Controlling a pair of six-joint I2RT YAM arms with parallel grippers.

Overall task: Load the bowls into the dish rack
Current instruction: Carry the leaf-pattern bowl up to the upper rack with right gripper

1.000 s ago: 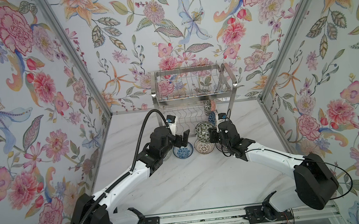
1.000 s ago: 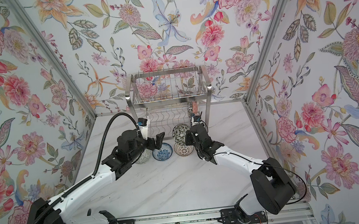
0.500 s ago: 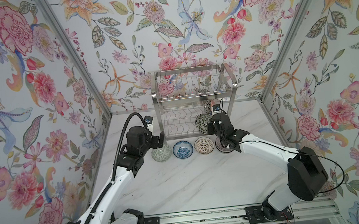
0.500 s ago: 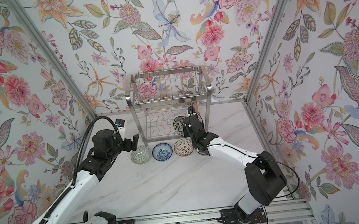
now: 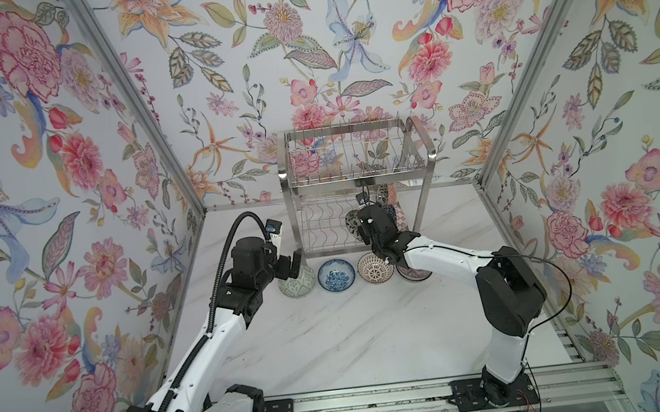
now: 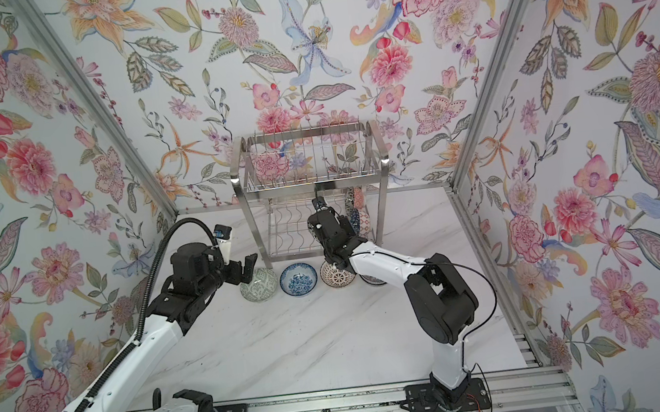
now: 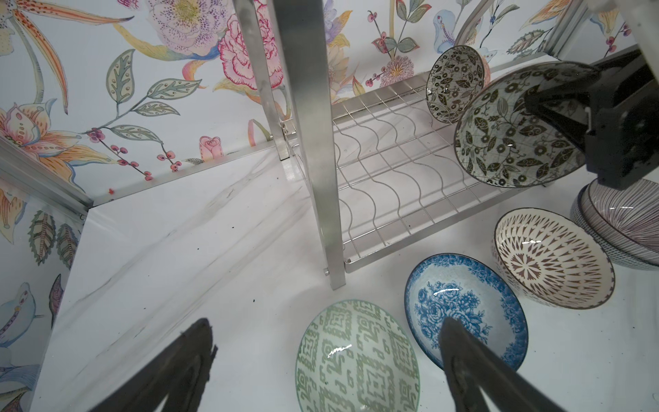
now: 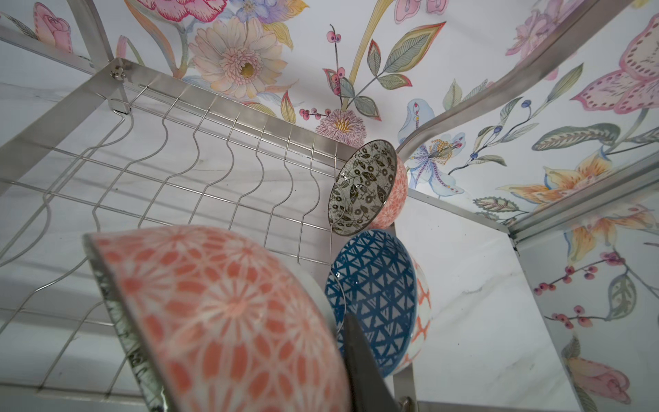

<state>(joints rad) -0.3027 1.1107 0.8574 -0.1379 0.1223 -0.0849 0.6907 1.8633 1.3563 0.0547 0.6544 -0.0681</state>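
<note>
The left gripper (image 5: 290,262) hangs empty, jaws spread wide, just beside a pale-green geometric ceramic bowl (image 5: 297,282), the first of 4 glossy round bowls in a row on the white marbled tabletop (image 5: 334,340). Next come a blue floral bowl (image 5: 336,275), a cream bowl with brown radial darts (image 5: 373,268) and a purple-striped bowl (image 7: 624,221), largely hidden under the right arm in both top views. Behind stands the shiny 2-tier steel wire dish rack (image 5: 354,171). The right gripper (image 7: 542,101) clamps the rim of a black-leaf bowl with orange lattice outside (image 7: 510,142), tilted over the lower tier's wavy wires; contact with them is unclear. Only the right wrist view clearly shows 2 bowls racked on edge at that tier's right end: a second leaf-patterned bowl (image 8: 363,185) and a blue-triangle bowl (image 8: 371,296).
</note>
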